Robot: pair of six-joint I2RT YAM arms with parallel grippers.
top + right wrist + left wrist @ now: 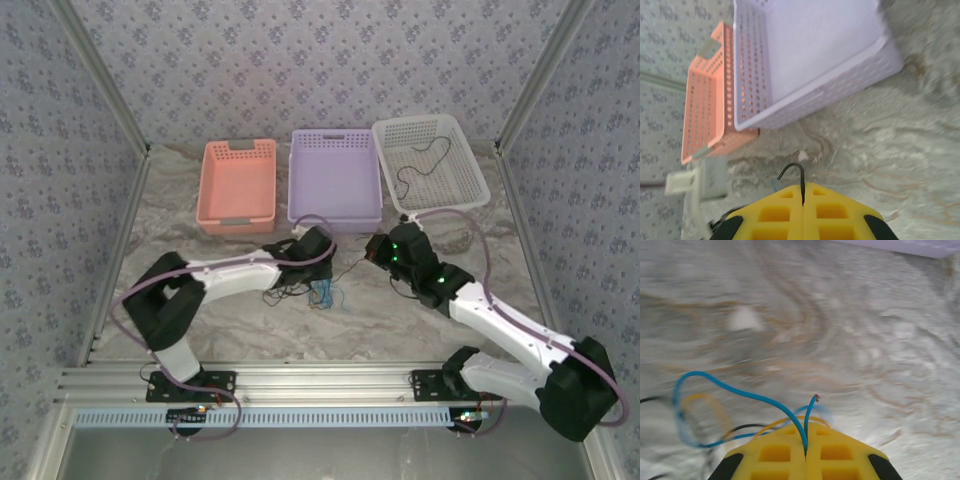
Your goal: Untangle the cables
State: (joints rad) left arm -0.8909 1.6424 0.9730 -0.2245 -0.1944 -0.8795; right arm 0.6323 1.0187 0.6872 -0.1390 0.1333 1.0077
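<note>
My left gripper [806, 432] pinches the blue cable [740, 392], my right gripper [803, 194] a black cable [803, 177], the tangle [320, 290] lying just before the purple basket [334, 218]; I would part them slowly, watching for snags.

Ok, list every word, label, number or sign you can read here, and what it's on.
None: nothing readable.
The orange basket, purple basket and white basket carry no lettering; the grey tab on the orange basket's front looks blank, though it is small. The wallpaper shows only a floral pattern.
</note>
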